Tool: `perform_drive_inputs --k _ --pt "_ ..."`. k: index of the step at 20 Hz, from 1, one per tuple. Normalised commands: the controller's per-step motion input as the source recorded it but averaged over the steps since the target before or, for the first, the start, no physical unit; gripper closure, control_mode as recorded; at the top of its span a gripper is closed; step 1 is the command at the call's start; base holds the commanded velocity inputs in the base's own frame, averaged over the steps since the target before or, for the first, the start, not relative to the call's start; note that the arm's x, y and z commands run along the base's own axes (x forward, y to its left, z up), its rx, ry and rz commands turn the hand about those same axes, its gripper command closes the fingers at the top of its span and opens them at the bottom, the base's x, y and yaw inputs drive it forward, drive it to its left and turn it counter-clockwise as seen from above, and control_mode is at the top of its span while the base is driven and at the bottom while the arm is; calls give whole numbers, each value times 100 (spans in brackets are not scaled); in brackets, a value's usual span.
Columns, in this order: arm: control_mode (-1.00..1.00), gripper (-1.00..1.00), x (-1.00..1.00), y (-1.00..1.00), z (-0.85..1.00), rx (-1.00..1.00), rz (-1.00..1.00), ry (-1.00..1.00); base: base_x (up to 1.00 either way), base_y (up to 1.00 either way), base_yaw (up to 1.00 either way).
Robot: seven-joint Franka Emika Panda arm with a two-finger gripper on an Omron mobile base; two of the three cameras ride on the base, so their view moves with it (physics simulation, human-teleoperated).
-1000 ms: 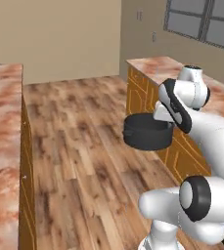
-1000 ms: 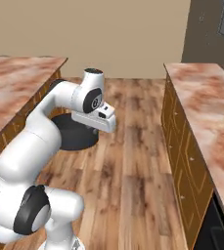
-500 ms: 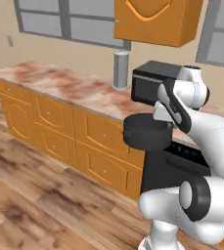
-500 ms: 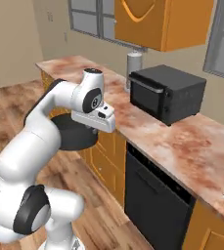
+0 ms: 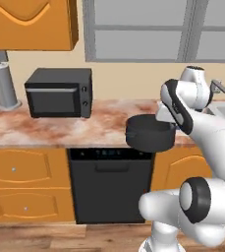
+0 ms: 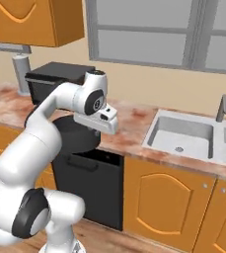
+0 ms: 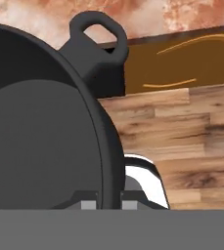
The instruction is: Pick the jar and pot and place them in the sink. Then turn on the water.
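Left base view shows a long marble-patterned counter (image 5: 60,129) running under a wide window (image 5: 163,29), with orange cabinet fronts (image 5: 25,184) below it and a black dishwasher (image 5: 110,184) set between them; an orange wall cabinet (image 5: 33,23) hangs at the upper left; in the right base view the light grey sink (image 6: 203,148) is let into the counter to the right of the arm, its two basins side by side and the grey faucet (image 6: 225,106) upright at the back edge; on the counter to the left stands a black microwave (image 5: 59,92), and beside that, further left, a grey upright cylinder (image 5: 5,86); the white arm (image 5: 202,128) reaches from the base out in front of the counter edge; the pot (image 5: 149,132) hangs in the air at its end, roughly level with the counter top and above the dishwasher, well apart from the sink and left of it; in the hand view the pot (image 7: 45,127) sits close against the camera, seen from above its rim, one loop handle (image 7: 99,34) pointing away toward the counter, wooden floor (image 7: 182,136) beneath; the gripper (image 7: 104,200) is pinched tight on the pot's rim, one finger tip (image 7: 88,202) inside the wall and the other outside it.
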Motion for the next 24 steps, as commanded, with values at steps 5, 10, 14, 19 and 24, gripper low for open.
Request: perform_drive_inputs --k 5,10,14,19,24 --pt "100 100 0 0 0 0 0 0 13 -99 -2" --pt "100 100 0 0 0 0 0 0 31 -81 -7" --pt "100 100 0 0 0 0 0 0 37 -78 -11" --pt "100 100 0 0 0 0 0 0 74 -12 -4" --pt "100 100 0 0 0 0 0 0 66 9 -2"
